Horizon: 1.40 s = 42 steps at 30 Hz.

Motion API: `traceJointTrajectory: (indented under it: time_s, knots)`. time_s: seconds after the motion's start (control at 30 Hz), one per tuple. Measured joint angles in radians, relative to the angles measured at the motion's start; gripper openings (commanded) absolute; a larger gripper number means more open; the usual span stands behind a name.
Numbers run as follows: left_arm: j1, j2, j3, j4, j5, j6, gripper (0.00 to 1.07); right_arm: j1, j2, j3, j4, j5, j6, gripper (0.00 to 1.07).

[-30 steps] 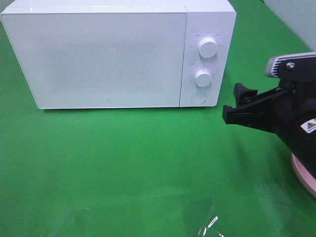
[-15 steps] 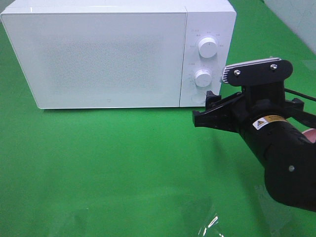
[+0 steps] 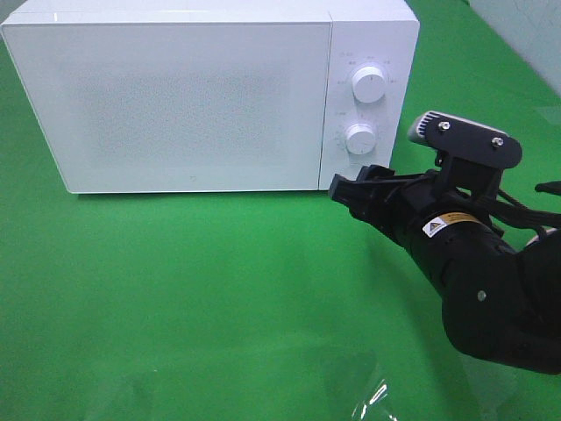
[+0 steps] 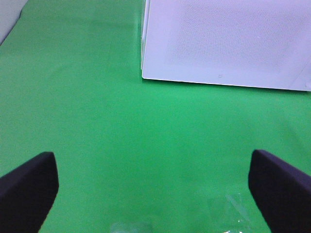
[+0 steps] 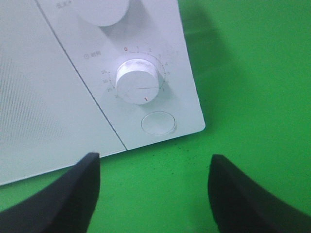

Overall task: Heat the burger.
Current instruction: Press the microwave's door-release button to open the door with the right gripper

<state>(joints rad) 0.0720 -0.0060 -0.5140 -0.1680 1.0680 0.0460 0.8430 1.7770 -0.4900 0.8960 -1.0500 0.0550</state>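
The burger is out of view in every frame. The white microwave (image 3: 193, 96) stands at the back of the green cloth with its door shut. My right gripper (image 3: 354, 184) hovers at the microwave's lower right front corner, just in front of the control panel. Seen from the right wrist, the right gripper (image 5: 155, 194) is open with nothing between its dark fingers (image 5: 63, 199), and the round button (image 5: 158, 123) lies just beyond them, below the timer knob (image 5: 137, 80). My left gripper (image 4: 153, 194) is open and empty over bare cloth, well short of the microwave (image 4: 228, 43).
Two white knobs, an upper one (image 3: 369, 83) and a lower one (image 3: 359, 138), sit on the panel. The right arm's black body (image 3: 491, 289) fills the right side of the cloth. A shiny clear film patch (image 3: 368, 399) lies near the front edge.
The right arm has moved a little left and down, still near the microwave's lower right corner. The microwave has not moved.
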Motion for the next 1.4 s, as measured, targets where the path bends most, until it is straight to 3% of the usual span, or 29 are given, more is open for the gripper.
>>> traceJointTrajectory:
  time_s: [0.03, 0.13, 0.27, 0.43, 0.5, 0.7, 0.93, 1.23, 1.4]
  knots:
    - [0.0, 0.0, 0.0, 0.0, 0.0, 0.0, 0.99, 0.0, 0.0, 0.0, 0.0, 0.006, 0.112, 0.47]
    - [0.0, 0.0, 0.0, 0.0, 0.0, 0.0, 0.99, 0.0, 0.0, -0.001, 0.0, 0.006, 0.243, 0.39]
    - [0.0, 0.0, 0.0, 0.0, 0.0, 0.0, 0.99, 0.0, 0.0, -0.002, 0.0, 0.03, 0.57, 0.21]
    - [0.0, 0.0, 0.0, 0.0, 0.0, 0.0, 0.99, 0.0, 0.0, -0.002, 0.0, 0.041, 0.828, 0.11]
    - [0.0, 0.0, 0.0, 0.0, 0.0, 0.0, 0.99, 0.0, 0.0, -0.002, -0.015, 0.061, 0.966, 0.02]
    - [0.0, 0.0, 0.0, 0.001, 0.0, 0.0, 0.99, 0.0, 0.0, -0.002, -0.079, 0.094, 1.163, 0.0]
    - [0.0, 0.0, 0.0, 0.001, 0.0, 0.0, 0.99, -0.025, 0.0, -0.002, -0.13, 0.119, 1.208, 0.0]
    - [0.0, 0.0, 0.0, 0.001, 0.0, 0.0, 0.99, -0.095, 0.053, -0.012, -0.218, 0.144, 1.298, 0.0]
    - [0.0, 0.0, 0.0, 0.001, 0.0, 0.0, 0.99, -0.149, 0.106, -0.075, -0.318, 0.145, 1.354, 0.0]
